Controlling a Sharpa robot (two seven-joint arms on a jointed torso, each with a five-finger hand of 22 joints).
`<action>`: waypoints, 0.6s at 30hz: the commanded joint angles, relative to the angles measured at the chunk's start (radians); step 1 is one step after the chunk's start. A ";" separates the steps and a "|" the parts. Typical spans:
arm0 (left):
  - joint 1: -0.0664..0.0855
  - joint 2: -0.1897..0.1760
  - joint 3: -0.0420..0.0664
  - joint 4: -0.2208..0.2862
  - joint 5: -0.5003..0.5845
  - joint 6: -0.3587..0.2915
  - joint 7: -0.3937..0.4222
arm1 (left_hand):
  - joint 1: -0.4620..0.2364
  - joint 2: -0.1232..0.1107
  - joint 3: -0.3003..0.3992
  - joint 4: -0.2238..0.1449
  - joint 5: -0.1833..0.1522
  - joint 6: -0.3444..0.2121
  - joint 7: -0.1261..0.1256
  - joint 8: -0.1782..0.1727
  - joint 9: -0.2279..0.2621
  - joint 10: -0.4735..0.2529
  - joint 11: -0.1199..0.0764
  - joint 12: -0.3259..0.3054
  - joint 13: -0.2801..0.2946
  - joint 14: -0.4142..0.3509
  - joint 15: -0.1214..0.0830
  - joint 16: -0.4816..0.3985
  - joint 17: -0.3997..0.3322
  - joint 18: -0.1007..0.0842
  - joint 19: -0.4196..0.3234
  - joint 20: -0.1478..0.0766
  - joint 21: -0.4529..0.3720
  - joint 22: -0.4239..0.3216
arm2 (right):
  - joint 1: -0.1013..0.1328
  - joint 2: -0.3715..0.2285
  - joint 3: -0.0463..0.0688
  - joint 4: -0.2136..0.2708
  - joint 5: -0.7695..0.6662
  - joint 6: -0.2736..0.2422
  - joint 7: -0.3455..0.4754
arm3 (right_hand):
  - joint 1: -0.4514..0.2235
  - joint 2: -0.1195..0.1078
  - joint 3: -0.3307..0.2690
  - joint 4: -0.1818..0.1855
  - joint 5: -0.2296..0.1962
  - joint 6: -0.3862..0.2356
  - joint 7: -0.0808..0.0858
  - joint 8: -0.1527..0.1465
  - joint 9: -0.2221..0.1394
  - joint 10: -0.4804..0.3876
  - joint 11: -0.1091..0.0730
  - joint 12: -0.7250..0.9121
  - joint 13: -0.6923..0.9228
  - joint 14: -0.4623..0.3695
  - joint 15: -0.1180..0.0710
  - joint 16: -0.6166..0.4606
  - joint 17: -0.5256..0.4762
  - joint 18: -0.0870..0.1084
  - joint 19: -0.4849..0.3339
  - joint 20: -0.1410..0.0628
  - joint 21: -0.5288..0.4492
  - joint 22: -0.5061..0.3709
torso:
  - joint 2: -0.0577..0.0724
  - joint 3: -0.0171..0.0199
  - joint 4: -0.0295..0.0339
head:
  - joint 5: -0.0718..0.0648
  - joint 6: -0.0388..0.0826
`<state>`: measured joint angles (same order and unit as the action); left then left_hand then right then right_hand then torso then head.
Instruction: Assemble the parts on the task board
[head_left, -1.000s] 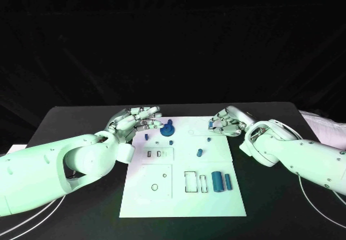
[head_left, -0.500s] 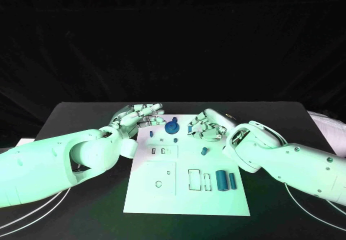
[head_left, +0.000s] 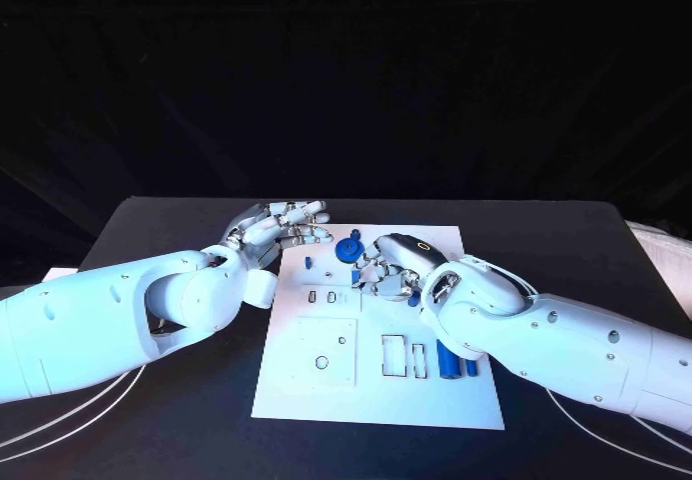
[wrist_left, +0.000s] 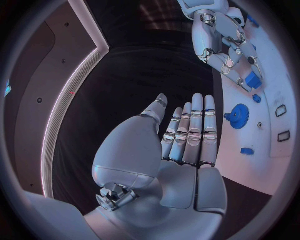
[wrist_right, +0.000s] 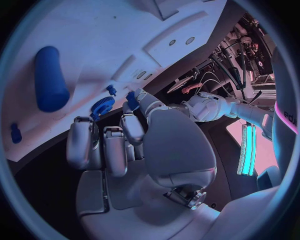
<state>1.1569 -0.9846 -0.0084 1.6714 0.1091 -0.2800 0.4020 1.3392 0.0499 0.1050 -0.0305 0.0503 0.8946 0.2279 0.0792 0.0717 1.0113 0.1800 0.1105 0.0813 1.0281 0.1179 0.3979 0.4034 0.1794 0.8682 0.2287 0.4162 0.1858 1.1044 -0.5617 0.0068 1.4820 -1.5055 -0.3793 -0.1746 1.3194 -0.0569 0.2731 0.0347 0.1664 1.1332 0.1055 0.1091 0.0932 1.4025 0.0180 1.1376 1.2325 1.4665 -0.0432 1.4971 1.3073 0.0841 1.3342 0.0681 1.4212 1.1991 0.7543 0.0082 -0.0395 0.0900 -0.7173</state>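
The white task board (head_left: 361, 400) lies in the middle of the black table. A blue gear (head_left: 351, 250) (wrist_left: 238, 116) (wrist_right: 102, 106) stands near its far edge. My right hand (head_left: 384, 268) (wrist_left: 224, 47) hovers over the board just right of the gear and pinches a small blue part (wrist_left: 252, 80) (wrist_right: 132, 100) in its fingertips. My left hand (head_left: 281, 226) (wrist_left: 187, 135) hangs at the board's far left corner with straight fingers, holding nothing. A long blue cylinder (head_left: 447, 360) (wrist_right: 50, 80) and a thinner blue pin (head_left: 470, 367) lie at the right edge.
Two narrow rectangular slots (head_left: 394, 356) sit left of the cylinder, and a square inset with a small oval hole (head_left: 322, 361) lies further left. A small blue piece (head_left: 307, 263) (wrist_left: 247, 150) rests near the left hand. White cables (head_left: 87, 415) run along the table's left front.
My right hand has carried the small blue part leftward across the board, from its far right side to just beside the gear. The left hand has hardly moved.
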 joint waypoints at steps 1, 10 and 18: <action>0.001 0.001 0.001 0.001 0.000 0.017 0.012 | -0.004 0.009 -0.002 -0.005 0.002 -0.005 0.009 -0.005 0.001 -0.003 -0.003 0.003 -0.001 -0.007 0.000 -0.003 0.000 0.002 -0.007 0.000 -0.004 -0.002 | -0.003 0.019 -0.002 -0.008 -0.057 0.028 -0.052 | 0.000 0.007 0.004 0.001 0.002 -0.007 -0.002 -0.005 -0.001 -0.009 0.001 -0.005 -0.001 0.075 -0.004 -0.006 0.123 -0.008 -0.008 -0.002 -0.004 -0.001 | 0.001 -0.0003 -0.0005 | 0.001 -0.002; 0.001 0.006 0.001 -0.002 0.000 0.019 0.012 | -0.004 0.009 -0.002 -0.005 0.002 -0.005 0.009 -0.005 0.001 -0.003 -0.003 0.003 -0.001 -0.007 0.000 -0.003 0.000 0.002 -0.007 0.000 -0.004 -0.002 | -0.007 0.058 -0.007 -0.026 -0.067 0.038 -0.070 | -0.002 0.007 0.004 0.002 0.001 -0.008 -0.001 -0.006 -0.001 -0.008 0.002 -0.004 0.001 0.075 -0.003 -0.006 0.123 -0.008 -0.008 -0.001 -0.004 -0.002 | 0.001 -0.0007 0.0010 | -0.001 -0.005; 0.001 0.008 0.001 0.000 0.000 0.019 0.012 | -0.004 0.009 -0.002 -0.005 0.002 -0.005 0.009 -0.005 0.001 -0.003 -0.003 0.003 -0.001 -0.007 0.000 -0.003 0.000 0.002 -0.007 0.000 -0.004 -0.002 | -0.010 0.076 -0.010 -0.035 -0.078 0.052 -0.074 | -0.004 0.007 0.003 0.003 0.001 -0.009 0.000 -0.007 -0.002 -0.008 0.003 -0.003 0.002 0.075 -0.003 -0.006 0.123 -0.008 -0.008 -0.001 -0.005 -0.002 | 0.000 0.0000 -0.0012 | 0.002 -0.008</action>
<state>1.1570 -0.9785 -0.0082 1.6691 0.1089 -0.2798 0.4024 1.3393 0.0499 0.1050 -0.0305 0.0503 0.8946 0.2279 0.0792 0.0717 1.0113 0.1800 0.1105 0.0813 1.0281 0.1179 0.3979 0.4034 0.1795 0.8682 0.2287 0.4162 0.1858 1.0954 -0.4885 -0.0033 1.4477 -1.5577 -0.3515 -0.2353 1.3182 -0.0583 0.2730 0.0346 0.1659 1.1302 0.1049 0.1026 0.0908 1.4025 0.0182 1.1375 1.2329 1.4665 -0.0431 1.4971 1.3080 0.0840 1.3341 0.0682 1.4212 1.1980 0.7549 0.0078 -0.0399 0.0914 -0.7245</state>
